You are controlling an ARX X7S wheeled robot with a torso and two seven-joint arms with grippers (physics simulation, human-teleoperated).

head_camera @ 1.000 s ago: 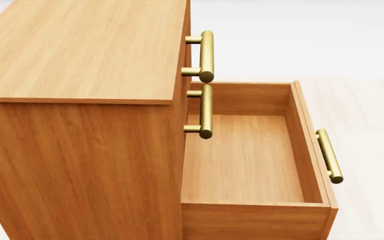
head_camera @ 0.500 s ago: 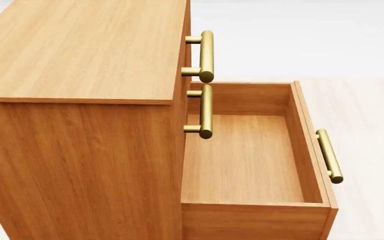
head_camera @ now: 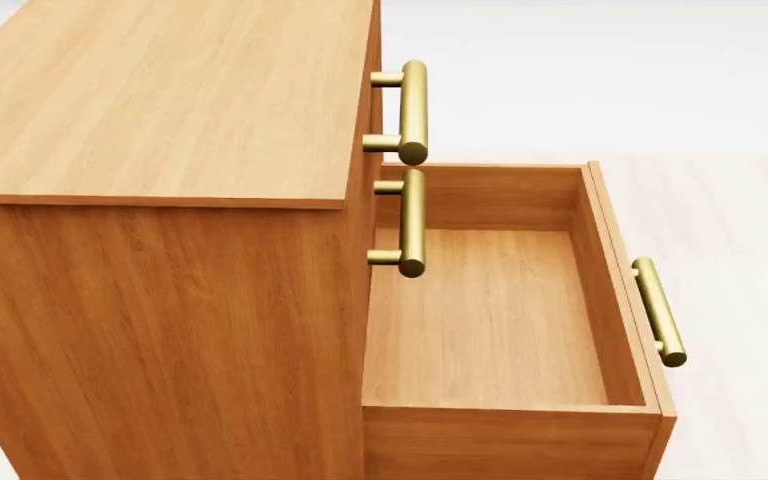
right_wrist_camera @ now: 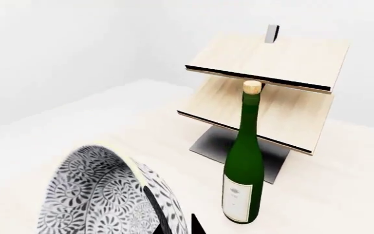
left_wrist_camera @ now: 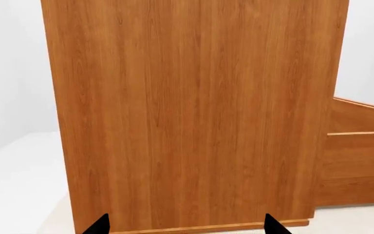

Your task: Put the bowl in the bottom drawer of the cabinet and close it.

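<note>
In the head view the orange-brown cabinet (head_camera: 157, 100) fills the left, and its bottom drawer (head_camera: 491, 320) is pulled out to the right with nothing inside. The drawer's brass handle (head_camera: 659, 312) is on its front. Neither gripper shows in that view. My left gripper (left_wrist_camera: 185, 225) is open, its two black fingertips (left_wrist_camera: 99, 225) spread wide in front of the cabinet's side panel (left_wrist_camera: 187, 112), with the drawer's side (left_wrist_camera: 359, 165) beyond. My right gripper (right_wrist_camera: 177, 225) is shut on the rim of the speckled leaf-pattern bowl (right_wrist_camera: 89, 195), which is tilted on edge.
Two upper brass handles (head_camera: 414, 110) (head_camera: 412, 222) overhang the open drawer's inner end. In the right wrist view a green wine bottle (right_wrist_camera: 243, 161) stands upright before a pale slanted wooden rack (right_wrist_camera: 265, 92) on a dark base, with a light floor around them.
</note>
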